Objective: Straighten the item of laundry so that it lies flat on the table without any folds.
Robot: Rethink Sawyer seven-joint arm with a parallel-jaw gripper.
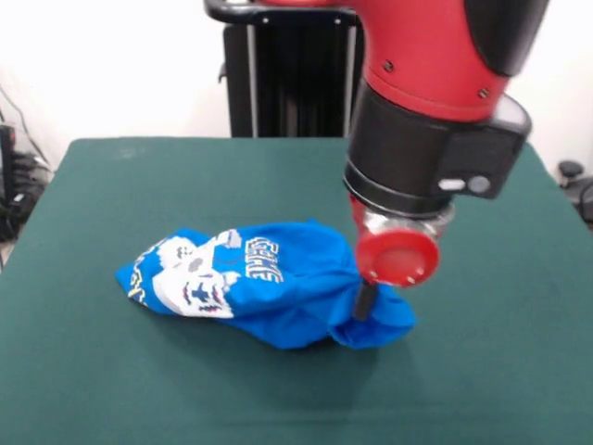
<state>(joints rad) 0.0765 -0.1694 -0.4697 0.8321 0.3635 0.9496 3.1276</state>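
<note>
Green counter [83, 389] carries the crumpled blue shirt [278, 283], its long axis stretching sideways away from the gripper [364, 301], which is at its bunched end, whether gripping I cannot tell.

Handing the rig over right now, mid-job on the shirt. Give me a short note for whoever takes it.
Gripper: at the right end of the blue T-shirt as the front view shows it; one dark finger is visible against the cloth, open or shut cannot be told.
T-shirt: bunched in a crumpled heap on the green table, print partly folded under.
Done: nothing flat yet.
Left: spread the shirt out and remove all folds.
</note>
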